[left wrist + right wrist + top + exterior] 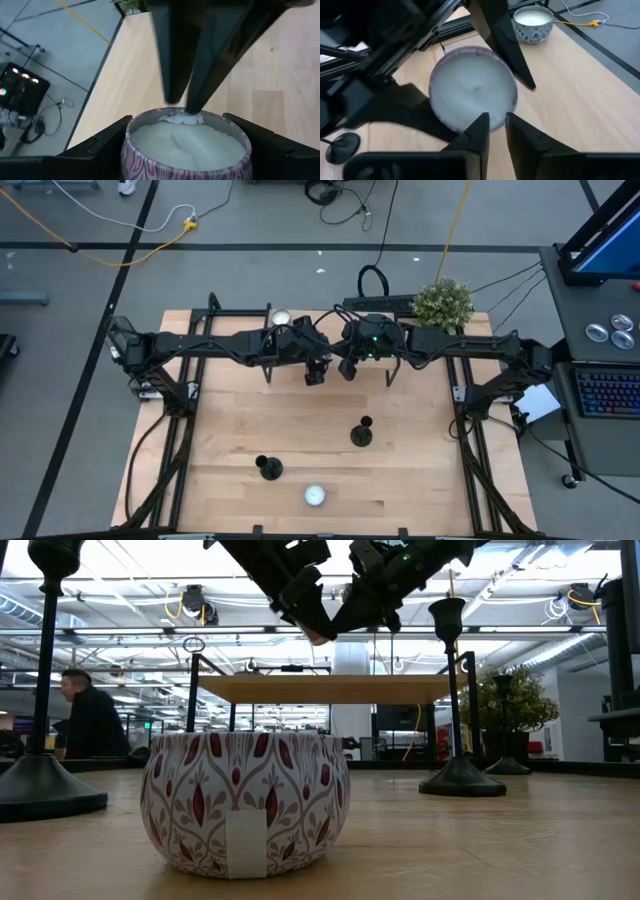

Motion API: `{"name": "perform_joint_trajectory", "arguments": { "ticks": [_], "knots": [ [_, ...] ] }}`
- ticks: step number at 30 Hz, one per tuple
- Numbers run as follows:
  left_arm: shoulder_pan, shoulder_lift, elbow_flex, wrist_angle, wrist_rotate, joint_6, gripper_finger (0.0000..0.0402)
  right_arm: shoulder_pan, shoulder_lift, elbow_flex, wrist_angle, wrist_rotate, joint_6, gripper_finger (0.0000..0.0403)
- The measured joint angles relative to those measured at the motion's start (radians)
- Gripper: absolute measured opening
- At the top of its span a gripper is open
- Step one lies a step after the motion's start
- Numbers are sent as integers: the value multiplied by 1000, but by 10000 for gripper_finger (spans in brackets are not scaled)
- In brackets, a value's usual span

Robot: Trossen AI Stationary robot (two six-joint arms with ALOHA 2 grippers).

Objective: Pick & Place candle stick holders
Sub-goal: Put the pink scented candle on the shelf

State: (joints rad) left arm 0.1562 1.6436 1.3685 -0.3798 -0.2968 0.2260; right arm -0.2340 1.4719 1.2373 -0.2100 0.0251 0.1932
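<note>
Handover mid-air: our left claw (316,370) grips a candle tin (472,95) while the right claw (347,367), just opening, lets go of its rim; holders (361,433) stand untouched on the counter (420,480).

Three matte black candle stick holders stood upright on the table: one (362,433) near center, another (269,468) toward seven o'clock, a third near the plant.
</note>
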Motion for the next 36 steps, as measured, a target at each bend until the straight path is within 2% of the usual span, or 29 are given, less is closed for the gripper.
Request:
{"name": "perform_joint_trajectory", "arguments": {
  "ticks": [5, 9, 15, 23, 28, 33, 36],
  "knots": [
    [2, 0, 0, -26, -53, -76, 293, -7, -56, 0, -97, 57, -28, 81],
    [1, 0, 0, -44, -125, -203, 291, -14, -126, 0, -170, 109, -88, 88],
    [-2, 0, 0, -61, -272, -497, 291, -39, -216, 0, -222, 105, -200, 89],
    [-56, 12, 0, -127, -401, -888, 291, -87, -274, 0, -292, 103, -353, 89],
    [-114, 24, 0, -200, -498, -1071, 291, -105, -276, 0, -301, 94, -412, 89],
    [-167, 29, -2, -354, -584, -1225, 291, -123, -275, 0, -297, 24, -427, 89],
    [-187, 43, -1, -464, -628, -1328, 291, -129, -275, 0, -296, 22, -435, 89]
  ]
}}
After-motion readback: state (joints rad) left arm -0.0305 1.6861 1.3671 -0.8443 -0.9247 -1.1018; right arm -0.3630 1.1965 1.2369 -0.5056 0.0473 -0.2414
